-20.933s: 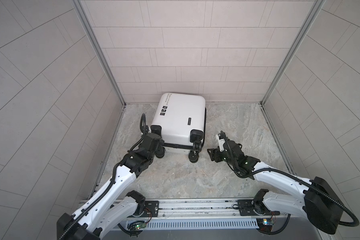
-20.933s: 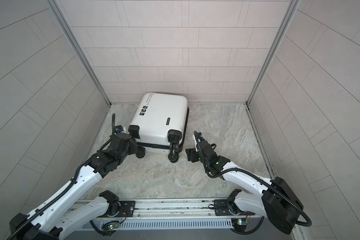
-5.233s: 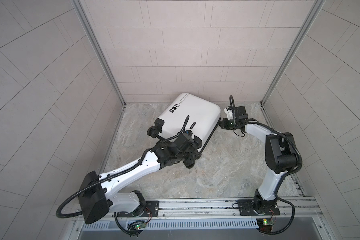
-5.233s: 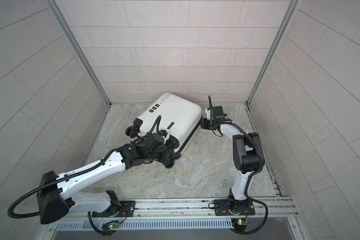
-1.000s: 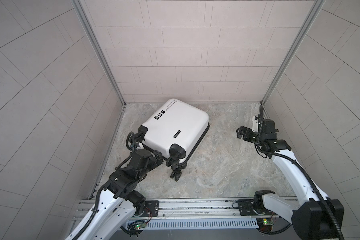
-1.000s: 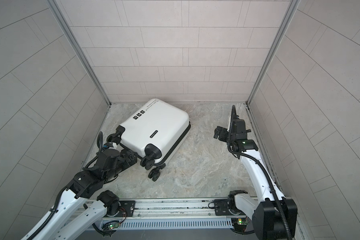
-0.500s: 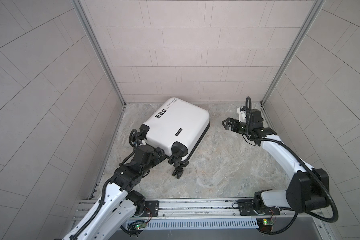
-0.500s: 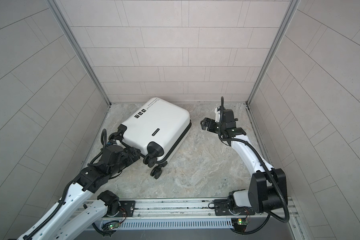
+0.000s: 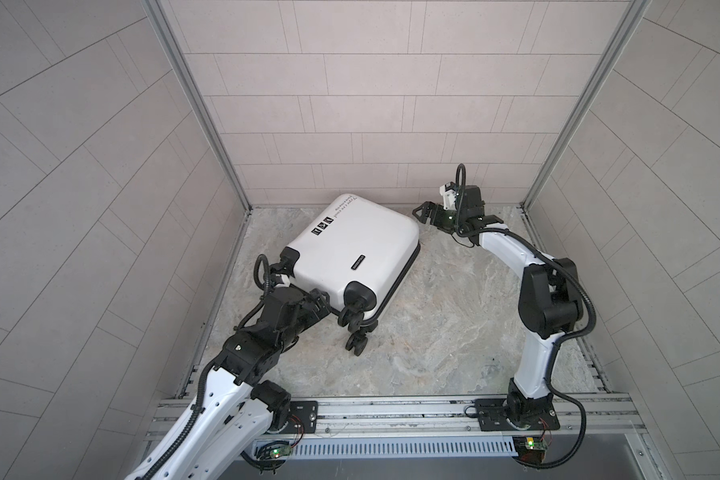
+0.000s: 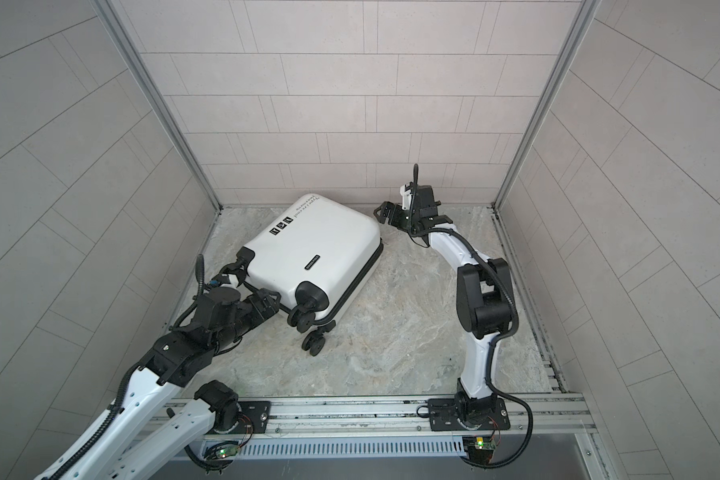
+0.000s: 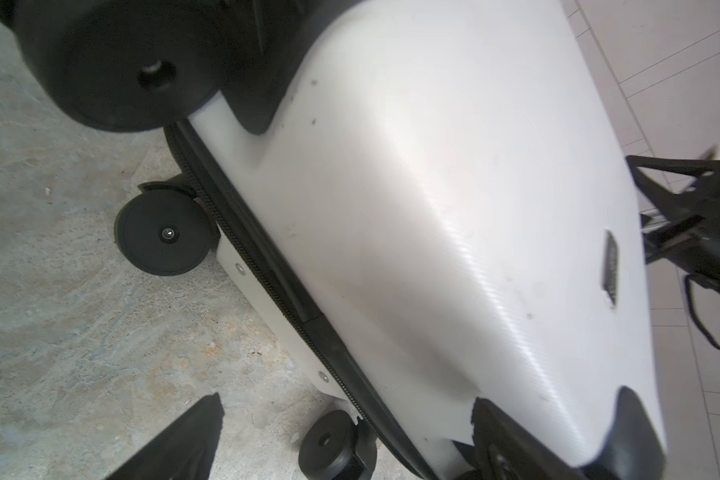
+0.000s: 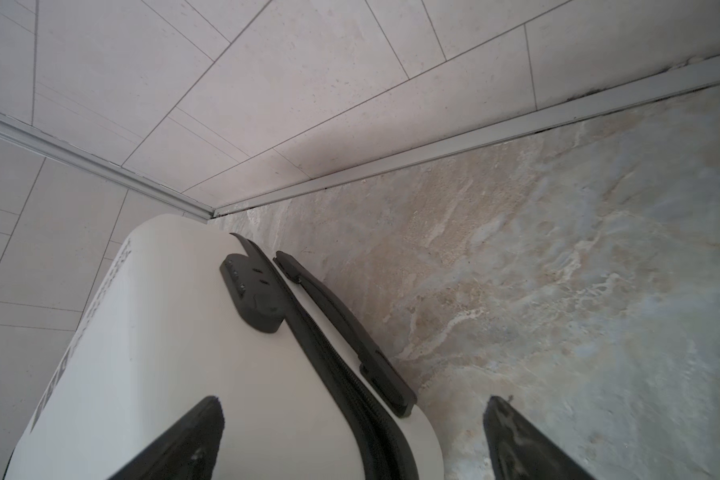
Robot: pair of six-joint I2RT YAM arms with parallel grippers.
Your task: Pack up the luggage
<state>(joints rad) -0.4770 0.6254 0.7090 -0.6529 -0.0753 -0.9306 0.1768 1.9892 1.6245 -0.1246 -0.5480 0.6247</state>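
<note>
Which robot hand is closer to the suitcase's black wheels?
Left. The left gripper sits beside the black wheels of the white hard-shell suitcase; the right gripper is at its opposite, far corner.

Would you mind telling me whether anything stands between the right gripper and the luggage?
Nothing visible does. The open right gripper is right at the far right corner of the luggage, near its handle, with only floor beside it.

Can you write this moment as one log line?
luggage: closed, flat; left gripper: open, by wheels; right gripper: open, by handle
</note>
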